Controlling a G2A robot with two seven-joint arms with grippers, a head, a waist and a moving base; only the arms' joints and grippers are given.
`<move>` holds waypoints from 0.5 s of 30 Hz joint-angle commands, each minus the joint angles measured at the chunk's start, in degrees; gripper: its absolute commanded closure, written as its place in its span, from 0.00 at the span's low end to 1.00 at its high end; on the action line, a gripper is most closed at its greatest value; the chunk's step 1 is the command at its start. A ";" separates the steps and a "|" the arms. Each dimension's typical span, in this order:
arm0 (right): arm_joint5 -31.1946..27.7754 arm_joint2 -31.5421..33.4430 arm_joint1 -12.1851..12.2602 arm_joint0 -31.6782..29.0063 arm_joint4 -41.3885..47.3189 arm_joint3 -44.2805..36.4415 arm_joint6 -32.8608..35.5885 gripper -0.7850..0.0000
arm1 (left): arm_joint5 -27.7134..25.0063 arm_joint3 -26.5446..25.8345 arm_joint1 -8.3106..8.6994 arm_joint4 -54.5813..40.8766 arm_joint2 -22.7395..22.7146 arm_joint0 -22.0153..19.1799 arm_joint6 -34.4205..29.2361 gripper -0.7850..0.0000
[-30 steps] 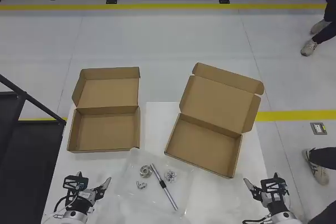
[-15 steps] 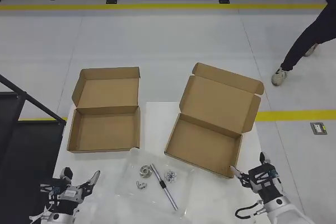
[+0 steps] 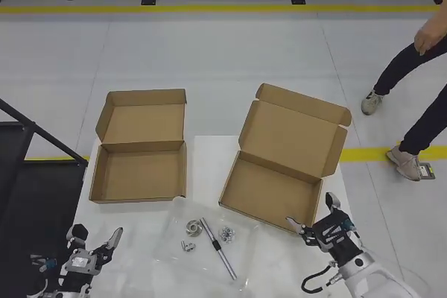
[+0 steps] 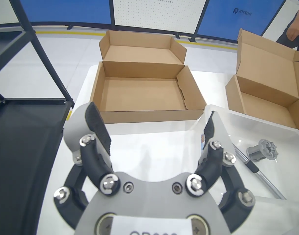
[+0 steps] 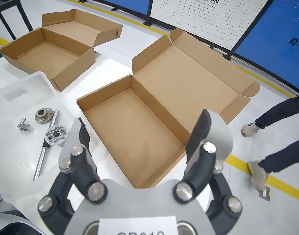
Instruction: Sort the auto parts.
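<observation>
A clear plastic tray (image 3: 246, 253) at the table's near middle holds several metal parts: a flanged hub (image 3: 193, 226), a long rod (image 3: 218, 249), a toothed disc (image 3: 226, 235) and a small bracket (image 3: 187, 245). My left gripper (image 3: 97, 237) hovers open and empty at the near left corner, left of the tray (image 4: 237, 121). My right gripper (image 3: 310, 210) is open and empty above the near right corner of the right box (image 3: 272, 195). In the right wrist view the disc (image 5: 56, 135) and rod (image 5: 45, 147) lie beside its fingers (image 5: 200, 128).
Two open, empty cardboard boxes stand behind the tray: the left box (image 3: 138, 175) and the angled right box, each with its lid flap folded back. A black shelf frame (image 3: 15, 186) stands left of the table. A person's legs (image 3: 425, 97) cross the floor at far right.
My left gripper has slid left and risen. My right gripper has moved left and forward to the right box's near corner. The person has walked on.
</observation>
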 commanded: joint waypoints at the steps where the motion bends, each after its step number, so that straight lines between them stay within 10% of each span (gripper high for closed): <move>1: 0.09 -0.20 0.02 -0.63 -1.15 -0.13 -0.28 0.00 | -0.01 0.00 0.00 -0.01 0.00 0.00 0.00 0.00; 15: -24.84 -29.42 -3.23 32.47 -0.37 14.99 23.32 0.00 | 1.15 -1.17 -0.43 1.38 0.98 -3.56 -0.87 0.00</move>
